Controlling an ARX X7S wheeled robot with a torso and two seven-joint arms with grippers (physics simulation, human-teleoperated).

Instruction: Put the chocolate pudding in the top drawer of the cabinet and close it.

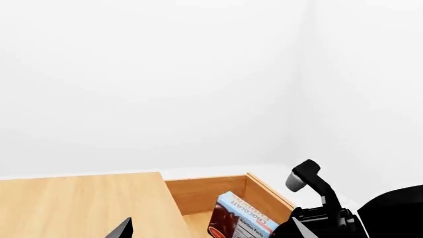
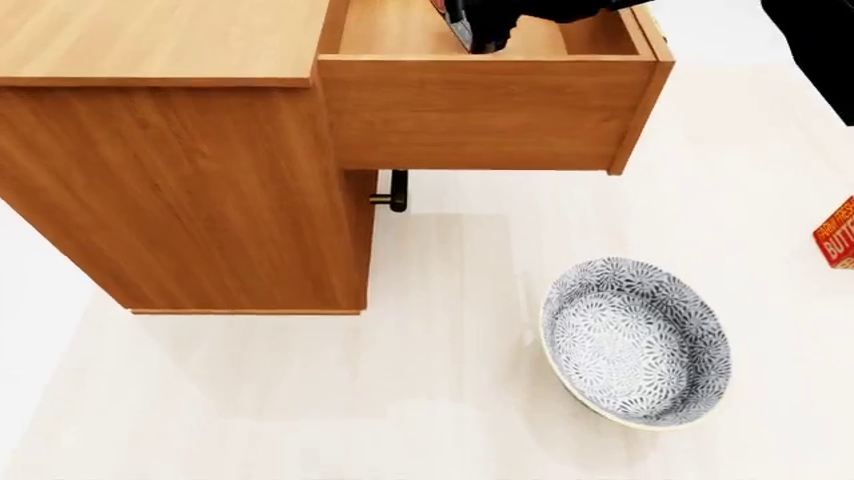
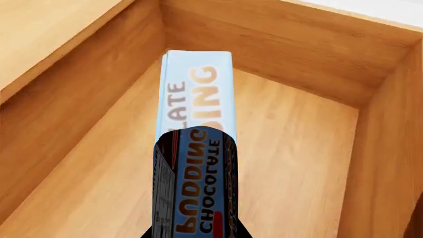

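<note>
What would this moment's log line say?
right end effector: holds chocolate pudding | pudding: over open top drawer | left end effector: open, idle

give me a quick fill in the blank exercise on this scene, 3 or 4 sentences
1. The top drawer of the cabinet is pulled ____.
2. The chocolate pudding is held over the inside of the ____ by the right gripper.
3. On the floor in front of the cabinet lies a patterned ____.
4. At the head view's right edge sits a red-orange box of ____.

Missing words: open; drawer; bowl; butter
</note>
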